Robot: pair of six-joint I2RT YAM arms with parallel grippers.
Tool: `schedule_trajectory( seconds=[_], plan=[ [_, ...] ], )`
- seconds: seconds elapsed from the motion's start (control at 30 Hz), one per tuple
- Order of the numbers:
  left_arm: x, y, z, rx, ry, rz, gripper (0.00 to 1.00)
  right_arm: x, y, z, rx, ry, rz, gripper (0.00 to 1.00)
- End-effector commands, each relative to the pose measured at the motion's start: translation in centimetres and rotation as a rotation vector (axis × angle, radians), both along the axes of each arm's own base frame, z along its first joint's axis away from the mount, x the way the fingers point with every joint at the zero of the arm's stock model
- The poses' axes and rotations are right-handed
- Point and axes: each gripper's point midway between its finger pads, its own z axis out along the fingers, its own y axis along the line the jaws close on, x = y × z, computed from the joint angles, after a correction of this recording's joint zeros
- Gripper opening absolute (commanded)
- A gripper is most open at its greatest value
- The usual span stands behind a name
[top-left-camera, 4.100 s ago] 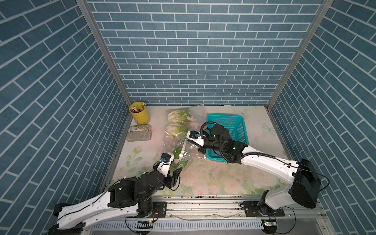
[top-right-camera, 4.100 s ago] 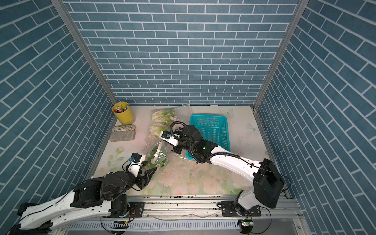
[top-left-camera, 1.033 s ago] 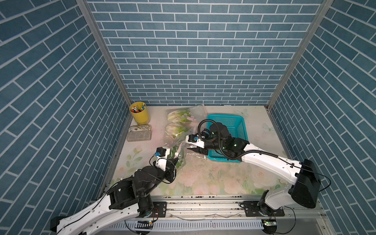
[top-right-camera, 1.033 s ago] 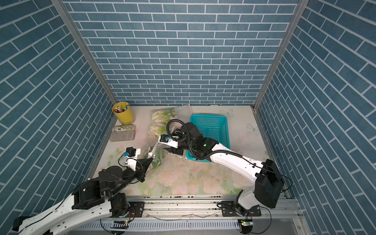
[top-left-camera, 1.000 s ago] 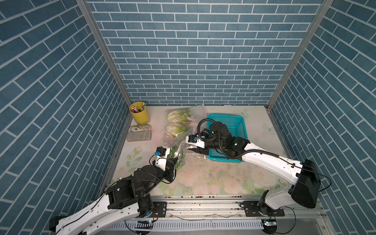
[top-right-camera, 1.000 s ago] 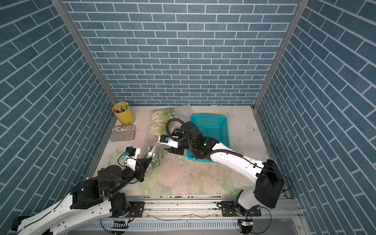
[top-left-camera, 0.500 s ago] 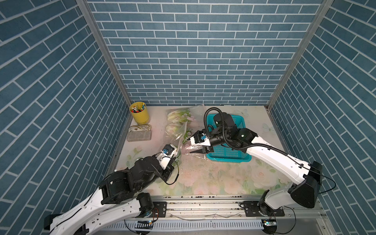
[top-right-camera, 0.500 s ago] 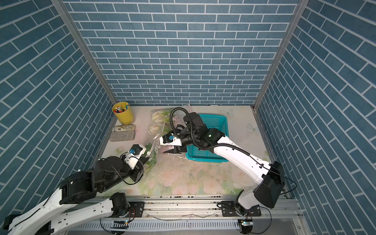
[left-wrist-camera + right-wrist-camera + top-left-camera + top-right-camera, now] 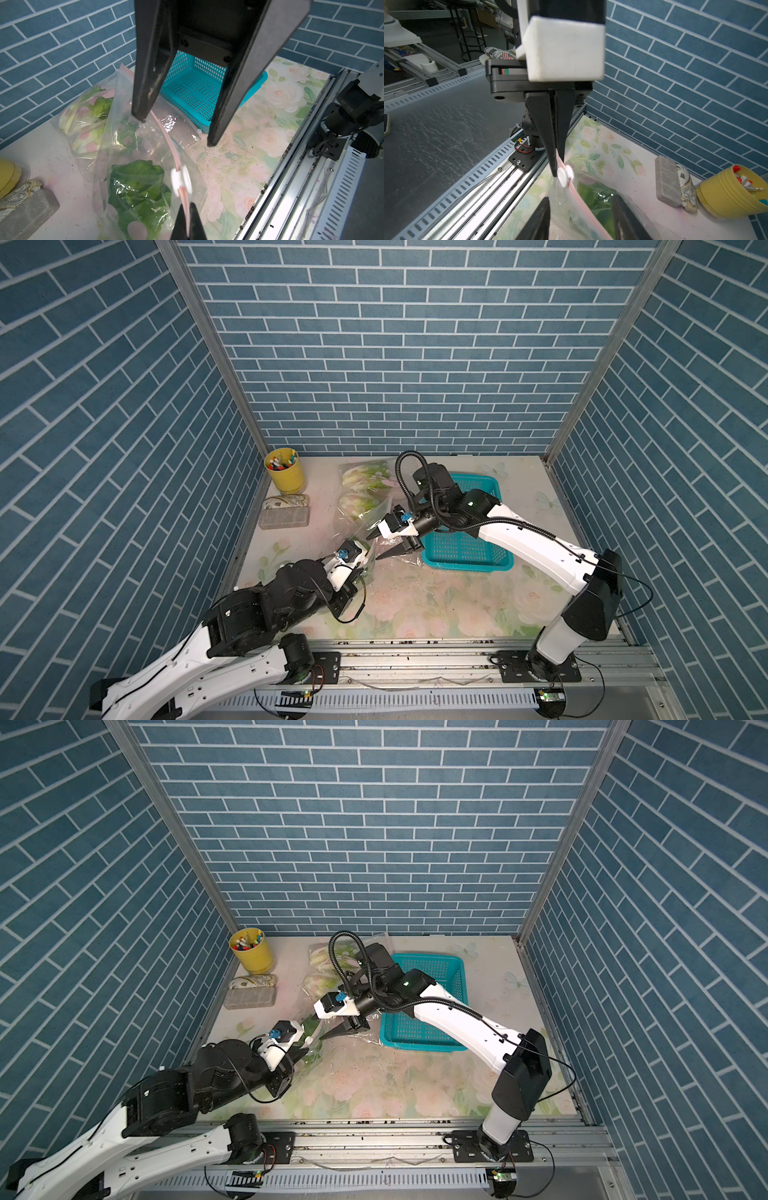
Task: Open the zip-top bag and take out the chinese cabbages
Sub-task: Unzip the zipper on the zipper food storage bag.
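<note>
My L gripper (image 9: 187,207) is pinched tight, arm low & stretched fwd. My R gripper (image 9: 375,548) points back at it, near, jaws apart; R arm reaches across, elbow up, wrist tipped down.

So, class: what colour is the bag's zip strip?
The zip strip is pink, its slider white; left wrist view shows it best.
</note>
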Motion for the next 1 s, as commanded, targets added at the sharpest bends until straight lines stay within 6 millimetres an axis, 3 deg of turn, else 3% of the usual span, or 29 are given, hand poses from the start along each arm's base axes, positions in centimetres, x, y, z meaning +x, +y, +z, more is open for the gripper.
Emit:
schedule_trajectory(
  seconds=[0.0,0.5,0.83,0.97],
  plan=[
    [0.1,-0.6,0.2,-0.012,-0.006,-0.017,0.00,-1.8,-0.1,0.3,0.016,0.016,0.103,0.46],
    [0.4,-0.5,-0.1,0.003,-0.010,-0.003,0.00,-2.3,0.5,-1.1,-0.016,0.025,0.127,0.24],
    [0.7,-0.3,-0.2,0.016,-0.014,0.016,0.00,-2.4,0.7,-1.6,-0.030,0.029,0.130,0.22],
    [0.8,-0.2,-0.2,0.020,-0.017,0.026,0.00,-2.5,0.7,-1.7,-0.031,0.028,0.130,0.16]
  ],
)
